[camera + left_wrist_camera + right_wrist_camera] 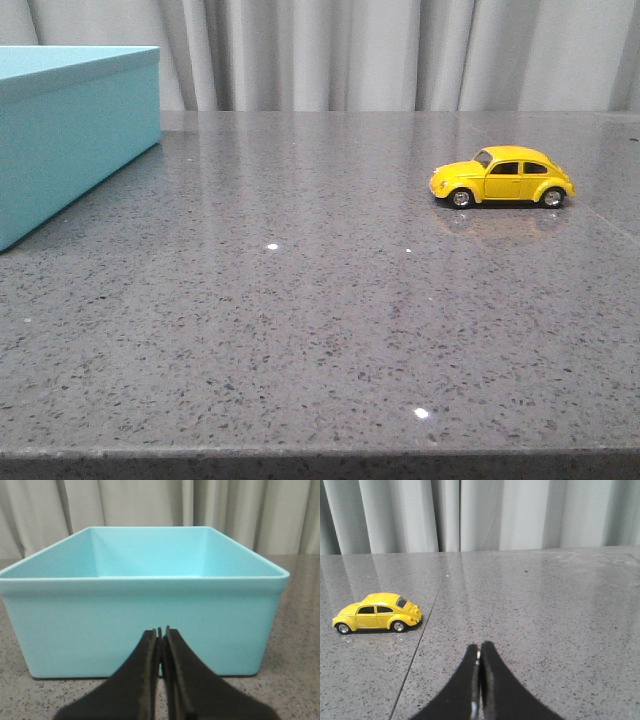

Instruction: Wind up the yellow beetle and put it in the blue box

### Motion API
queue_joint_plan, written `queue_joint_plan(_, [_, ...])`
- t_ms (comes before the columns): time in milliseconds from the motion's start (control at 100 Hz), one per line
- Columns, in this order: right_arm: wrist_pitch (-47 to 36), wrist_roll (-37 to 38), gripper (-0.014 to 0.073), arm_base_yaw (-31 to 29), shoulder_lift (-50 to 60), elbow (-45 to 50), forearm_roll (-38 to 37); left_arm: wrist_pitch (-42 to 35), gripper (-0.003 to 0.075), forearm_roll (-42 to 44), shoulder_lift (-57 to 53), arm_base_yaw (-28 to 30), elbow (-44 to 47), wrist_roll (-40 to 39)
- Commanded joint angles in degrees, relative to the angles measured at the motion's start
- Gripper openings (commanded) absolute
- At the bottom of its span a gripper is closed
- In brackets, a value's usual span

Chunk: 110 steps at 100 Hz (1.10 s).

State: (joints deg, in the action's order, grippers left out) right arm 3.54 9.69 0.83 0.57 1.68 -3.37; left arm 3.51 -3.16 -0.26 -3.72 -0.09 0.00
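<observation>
In the front view we see the yellow beetle (pixel 502 177) standing on its four wheels on the grey speckled table (pixel 300 300), toward the right side, its nose pointing left. The blue box (pixel 70 130) sits at the far left edge, well apart from the car. A pale curtain (pixel 400 55) hangs behind the table.

In the left wrist view we find the left gripper (pixel 162 632) with its black fingers pressed together, gripping nothing, just in front of the blue box's (pixel 145 625) near wall; the box is open-topped.

In the right wrist view the right gripper (pixel 479 650) is likewise pinched together and empty, and the yellow beetle (pixel 377 612) rests on the table apart from it.
</observation>
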Motion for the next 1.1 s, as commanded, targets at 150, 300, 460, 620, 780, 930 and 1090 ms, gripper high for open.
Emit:
queue_joint_plan(150, [0.43,-0.16,-0.0058,-0.26,0.1,-7.7,-0.55,-4.21,-0.0019,-0.4,0.3,-0.04,-3.63,-0.31])
queue_joint_plan(300, [6.11,-0.16,-0.0059,-0.26,-4.0,-13.8,-0.55,-4.22,-0.0019,-0.4,4.47,-0.04,-8.84,-0.31])
queue_joint_plan(460, [10.18,-0.16,-0.0059,-0.26,-9.63,-20.25,-0.49,-4.22,-0.0019,-0.4,10.11,-0.04,-15.33,-0.31])
queue_joint_plan(620, [12.01,-0.16,-0.0059,-0.26,-16.27,-26.47,-0.49,-4.22,-0.0019,-0.4,15.58,-0.04,-21.29,-0.31])
queue_joint_plan(780, [12.15,-0.16,-0.0059,-0.26,-21.78,-31.48,-0.44,-4.34,-0.0019,-0.4,19.53,-0.04,-25.45,-0.31])
queue_joint_plan(930, [11.87,-0.16,-0.0059,-0.26,-22.42,-31.97,-0.5,-5.45,-0.0019,-0.4,19.64,-0.04,-25.74,-0.31])
queue_joint_plan(1090, [11.31,-0.16,-0.0059,-0.26,-22.47,-31.62,1.03,-8.62,-0.0019,-0.4,19.64,-0.04,-25.74,-0.31])
